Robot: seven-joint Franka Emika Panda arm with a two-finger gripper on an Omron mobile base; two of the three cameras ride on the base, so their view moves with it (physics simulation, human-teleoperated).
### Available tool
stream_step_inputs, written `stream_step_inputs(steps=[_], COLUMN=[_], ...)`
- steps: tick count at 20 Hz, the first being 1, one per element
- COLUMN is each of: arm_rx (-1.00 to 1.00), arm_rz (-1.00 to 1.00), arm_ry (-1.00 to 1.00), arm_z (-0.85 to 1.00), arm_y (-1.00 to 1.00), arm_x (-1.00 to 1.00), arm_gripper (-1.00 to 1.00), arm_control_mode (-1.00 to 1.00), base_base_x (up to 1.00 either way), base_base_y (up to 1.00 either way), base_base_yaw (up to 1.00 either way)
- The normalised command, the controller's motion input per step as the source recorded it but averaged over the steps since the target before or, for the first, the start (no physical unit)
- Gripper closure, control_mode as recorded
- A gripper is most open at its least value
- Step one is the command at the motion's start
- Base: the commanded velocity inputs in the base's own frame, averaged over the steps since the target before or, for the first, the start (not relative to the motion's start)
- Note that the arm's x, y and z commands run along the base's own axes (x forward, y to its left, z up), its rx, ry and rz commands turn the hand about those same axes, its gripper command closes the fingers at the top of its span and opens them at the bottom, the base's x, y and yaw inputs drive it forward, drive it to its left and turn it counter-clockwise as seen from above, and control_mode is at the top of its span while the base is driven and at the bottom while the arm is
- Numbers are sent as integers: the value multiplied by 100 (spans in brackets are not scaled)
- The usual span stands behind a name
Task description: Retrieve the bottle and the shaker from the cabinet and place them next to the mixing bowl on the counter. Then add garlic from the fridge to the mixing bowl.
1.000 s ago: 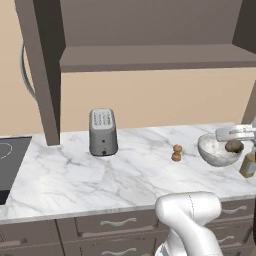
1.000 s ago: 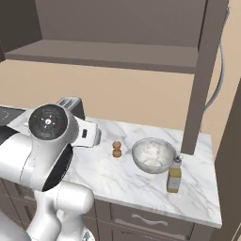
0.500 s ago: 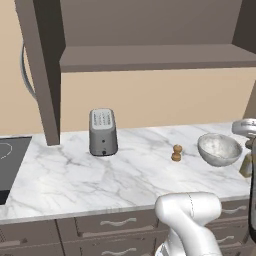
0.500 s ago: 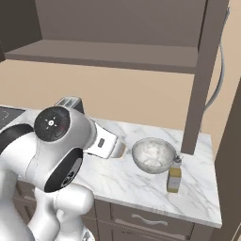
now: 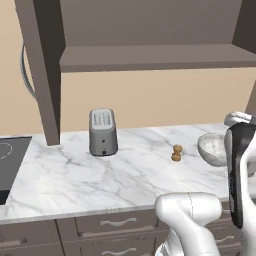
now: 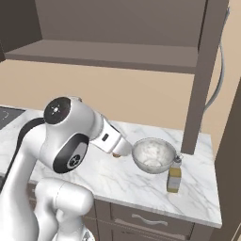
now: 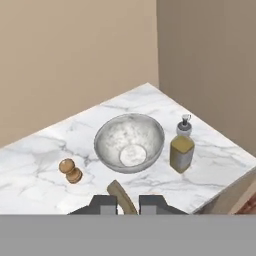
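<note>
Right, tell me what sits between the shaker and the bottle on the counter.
The mixing bowl sits between them: in the hand view, the shaker stands on one side and the bottle on the other, all on the marble counter.

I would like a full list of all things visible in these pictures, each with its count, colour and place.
bowl: 1, pale grey speckled, on the counter, between shaker and bottle.
bottle: 1, clear with yellowish liquid, upright on the counter beside the bowl.
shaker: 1, brown wood, upright on the counter, other side of the bowl.
toaster: 1, grey, on the counter near the cabinet side panel.
counter: 1, white marble with grey veins, above brown drawers.
cabinet: 1, dark grey-brown, on the wall above the counter.
stovetop: 1, black, at the counter's left end.
gripper: 1, dark fingers, shut on a thin tan piece, above the counter's front edge.
</note>
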Motion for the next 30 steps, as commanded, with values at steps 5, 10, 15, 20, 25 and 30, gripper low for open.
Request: stream_step_inputs(steps=[5, 10, 15, 20, 25, 30], arm_rx=[0, 0, 2, 5, 6, 5], arm_rz=[-17, -9, -5, -5, -6, -3], arm_ry=[21, 24, 13, -4, -4, 0], arm_z=[-20, -15, -19, -47, -33, -7], arm_y=[0, -2, -11, -26, -11, -1], arm_x=[15, 20, 20, 4, 22, 41], arm_gripper=[100, 100, 100, 100, 100, 100], arm_control_mode=[-100, -100, -100, -100, -100, -100], base_base_x=[0, 0, 0, 0, 0, 0], base_base_y=[0, 0, 0, 0, 0, 0], base_base_yaw=[0, 0, 0, 0, 0, 0])
